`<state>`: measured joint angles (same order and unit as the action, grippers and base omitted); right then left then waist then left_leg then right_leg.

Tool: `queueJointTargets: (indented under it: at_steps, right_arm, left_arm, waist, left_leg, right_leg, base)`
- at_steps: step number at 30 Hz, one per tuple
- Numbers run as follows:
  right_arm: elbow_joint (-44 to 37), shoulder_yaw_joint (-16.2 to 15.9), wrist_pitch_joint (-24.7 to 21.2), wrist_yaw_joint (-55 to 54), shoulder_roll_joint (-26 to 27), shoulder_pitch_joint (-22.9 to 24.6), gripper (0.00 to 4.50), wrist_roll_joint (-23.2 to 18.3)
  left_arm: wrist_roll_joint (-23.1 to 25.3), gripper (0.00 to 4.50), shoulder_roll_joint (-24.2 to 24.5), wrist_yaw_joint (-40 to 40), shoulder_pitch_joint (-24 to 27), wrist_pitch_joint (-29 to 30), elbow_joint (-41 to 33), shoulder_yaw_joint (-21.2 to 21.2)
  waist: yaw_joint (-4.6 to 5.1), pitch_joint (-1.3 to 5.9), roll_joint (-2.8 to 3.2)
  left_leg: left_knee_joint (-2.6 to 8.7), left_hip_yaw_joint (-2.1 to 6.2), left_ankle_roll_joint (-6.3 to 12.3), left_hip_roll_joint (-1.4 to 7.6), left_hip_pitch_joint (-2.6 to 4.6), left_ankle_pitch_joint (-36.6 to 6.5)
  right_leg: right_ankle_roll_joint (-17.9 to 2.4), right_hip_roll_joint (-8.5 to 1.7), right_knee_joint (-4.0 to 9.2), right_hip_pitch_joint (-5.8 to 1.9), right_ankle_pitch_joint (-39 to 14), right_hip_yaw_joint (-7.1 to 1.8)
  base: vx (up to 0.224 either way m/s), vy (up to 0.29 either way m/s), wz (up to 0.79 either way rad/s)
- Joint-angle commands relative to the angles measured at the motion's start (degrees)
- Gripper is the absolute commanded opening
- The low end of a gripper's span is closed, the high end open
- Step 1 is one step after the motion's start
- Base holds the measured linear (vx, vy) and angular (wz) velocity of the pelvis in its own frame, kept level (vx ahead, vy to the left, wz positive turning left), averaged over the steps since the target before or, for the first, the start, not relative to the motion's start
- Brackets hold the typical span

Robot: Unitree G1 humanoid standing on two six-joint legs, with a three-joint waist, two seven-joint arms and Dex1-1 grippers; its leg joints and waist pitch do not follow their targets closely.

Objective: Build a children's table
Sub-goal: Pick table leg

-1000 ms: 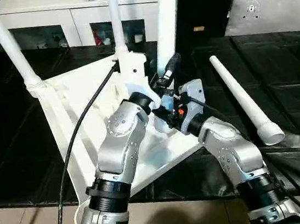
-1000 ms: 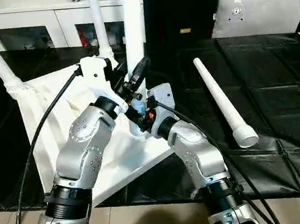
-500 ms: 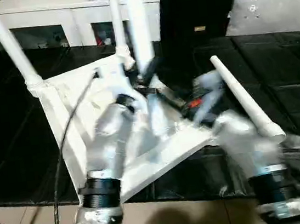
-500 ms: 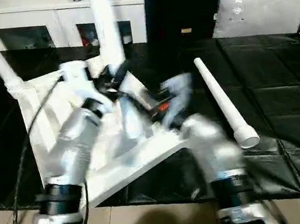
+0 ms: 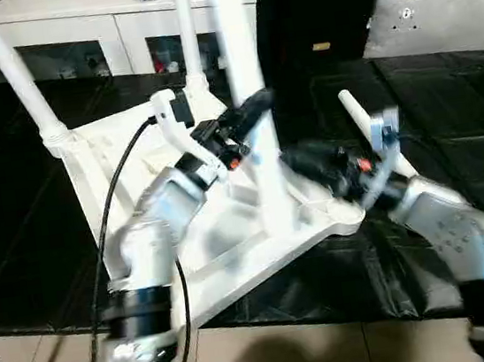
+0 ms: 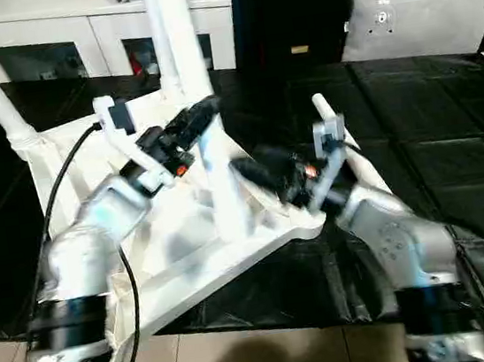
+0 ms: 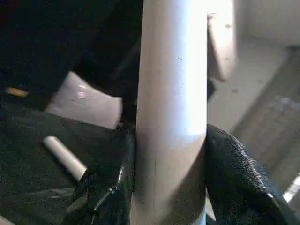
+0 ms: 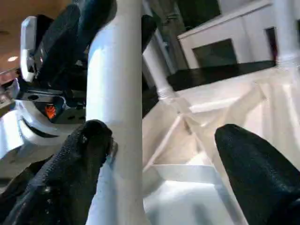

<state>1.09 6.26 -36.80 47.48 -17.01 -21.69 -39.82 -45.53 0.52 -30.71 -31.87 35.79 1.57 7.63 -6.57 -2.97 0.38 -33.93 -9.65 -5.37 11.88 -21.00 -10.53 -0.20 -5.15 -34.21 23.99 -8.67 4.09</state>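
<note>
- The left gripper (image 5: 246,109) reaches forward, its two black fingers (image 7: 234,173) closed tight on the leg (image 7: 171,108).
- The right gripper (image 5: 297,158) reaches in from the other side, lower down, fingers (image 8: 255,164) spread wide apart.

1. The upturned tabletop (image 5: 231,236) fills the centre and left of the head view, its ribbed underside leaving no flat path across it.
2. Two legs stand up from it: one at upper left (image 5: 14,77), one at top centre (image 5: 187,36); the nearest leg (image 5: 251,117), in the middle, is held up loose.
3. The left gripper (image 7: 168,178) is clamped around that middle leg, blocking its left side.
4. The right gripper (image 8: 159,159) has its fingers spread, one finger (image 8: 84,154) touching the leg, taking up its right side.
5. A loose leg (image 5: 353,108) lies at centre right, partly hidden behind the right arm.
6. The black mat (image 5: 460,143) at right lies bare.
</note>
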Motion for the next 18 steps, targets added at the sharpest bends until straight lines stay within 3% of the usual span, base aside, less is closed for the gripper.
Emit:
queueJointTargets:
  at_steps: [1,10,18]
  right_arm:
    - [-1.4,-1.1,-1.6,1.6,-0.8,0.2,3.92,-1.4]
    - [-4.1,-2.7,-3.2,5.9,-2.8,1.1,3.92,-2.7]
    - [-5.3,-6.4,-2.8,8.9,-4.4,1.9,3.92,-0.9]
  left_arm:
    - [-2.9,1.80,0.1,-2.2,-0.2,1.9,-2.7,0.1]
    - [-2.8,1.80,1.6,-3.8,0.6,3.2,-4.8,-2.1]
    - [1.7,1.80,3.3,-7.0,1.4,0.0,-7.3,-6.3]
  waist:
    - [-0.36,4.03,-0.87]
    - [-0.56,4.01,-0.99]
    - [-0.71,3.94,-1.04]
  left_leg:
    - [3.55,-0.49,2.60,0.31,-0.07,-8.9]
    - [3.69,-0.34,1.69,0.36,-0.20,-8.8]
    - [3.70,-0.35,1.48,0.41,-0.21,-8.8]
  right_leg:
    - [-8.6,-2.15,4.03,-3.68,-18.2,-1.67]
    - [-7.0,-2.13,4.07,-3.70,-18.4,-1.73]
    - [-6.4,-2.21,4.17,-3.61,-19.5,-1.81]
  base:
    - [0.000,0.000,0.00]
    - [0.000,0.000,0.00]
    - [0.000,0.000,0.00]
